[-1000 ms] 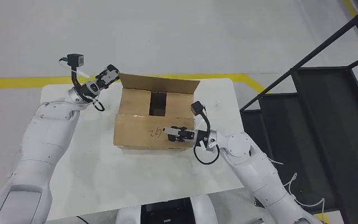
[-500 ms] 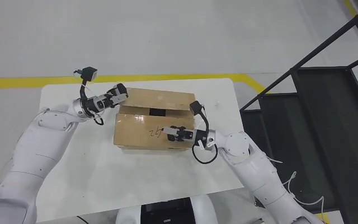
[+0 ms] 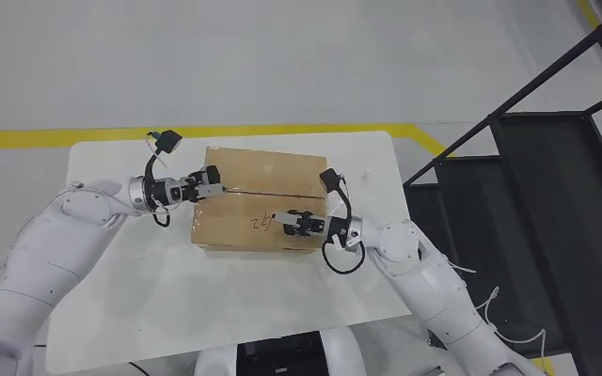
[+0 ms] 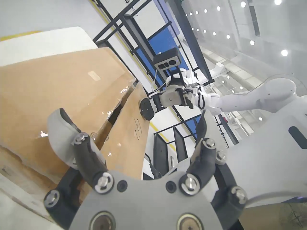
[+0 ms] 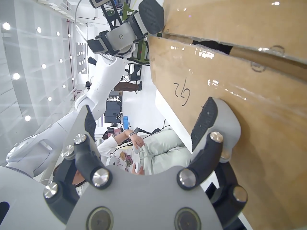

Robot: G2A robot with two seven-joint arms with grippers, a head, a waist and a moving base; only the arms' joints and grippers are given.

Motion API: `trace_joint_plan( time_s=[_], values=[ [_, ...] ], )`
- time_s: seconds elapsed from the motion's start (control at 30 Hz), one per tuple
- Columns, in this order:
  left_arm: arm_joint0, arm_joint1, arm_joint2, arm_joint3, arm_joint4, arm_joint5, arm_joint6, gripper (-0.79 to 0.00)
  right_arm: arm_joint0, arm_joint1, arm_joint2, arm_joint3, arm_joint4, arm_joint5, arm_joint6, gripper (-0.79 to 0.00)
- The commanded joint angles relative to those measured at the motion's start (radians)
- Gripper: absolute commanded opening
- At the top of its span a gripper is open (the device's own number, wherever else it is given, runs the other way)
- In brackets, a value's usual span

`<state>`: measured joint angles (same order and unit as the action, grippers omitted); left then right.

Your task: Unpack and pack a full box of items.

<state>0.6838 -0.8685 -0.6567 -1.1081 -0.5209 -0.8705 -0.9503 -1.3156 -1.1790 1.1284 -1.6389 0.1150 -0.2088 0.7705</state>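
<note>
Box (image 3: 259, 197) near table's (image 3: 141, 291) far edge: left gripper (image 3: 213, 181) pins far flap (image 3: 273, 167), right gripper (image 3: 293, 226) pins near flap (image 3: 235, 223), both jaws spread and empty, presumably to hold it closed.

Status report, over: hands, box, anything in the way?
Left hand open at seam end of box. Right hand open, finger on near flap. Flaps down, small gap at seam. No obstruction seen.
</note>
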Motion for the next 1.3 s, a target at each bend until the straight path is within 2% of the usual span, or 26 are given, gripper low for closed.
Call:
trace_joint_plan(
  time_s=[0.0,0.13,0.2,0.3,0.4,0.67,0.93,1.27],
  values=[
    [-0.006,0.010,0.021,-0.006,-0.019,0.013,-0.012,0.000,0.001,0.000,-0.002,0.001,-0.002,-0.001,-0.002,0.000],
    [-0.023,0.028,0.057,-0.014,-0.065,0.045,-0.045,0.000,0.003,0.000,-0.007,0.002,-0.009,0.004,-0.006,0.000],
    [-0.031,0.034,0.063,-0.002,-0.083,0.034,-0.033,0.000,0.003,0.001,-0.010,0.002,-0.012,0.005,-0.008,0.000],
    [-0.032,0.035,0.067,0.006,-0.193,0.048,-0.048,0.000,0.006,0.001,-0.014,0.003,-0.036,0.011,-0.014,0.000],
    [-0.046,0.035,0.072,0.009,-0.211,0.075,-0.074,0.000,0.007,0.001,-0.022,0.000,-0.064,0.023,-0.030,0.000],
    [-0.062,0.040,0.094,0.003,-0.211,0.164,-0.163,0.000,0.011,0.000,-0.025,0.003,-0.086,0.046,-0.070,0.000],
    [-0.058,0.056,0.083,-0.008,-0.221,0.211,-0.211,0.000,0.016,0.001,-0.030,0.002,-0.095,0.049,-0.072,0.000],
    [-0.056,0.070,0.077,0.000,-0.163,0.206,-0.205,0.000,0.021,0.001,-0.033,-0.002,-0.097,0.047,-0.077,0.000]
  ],
)
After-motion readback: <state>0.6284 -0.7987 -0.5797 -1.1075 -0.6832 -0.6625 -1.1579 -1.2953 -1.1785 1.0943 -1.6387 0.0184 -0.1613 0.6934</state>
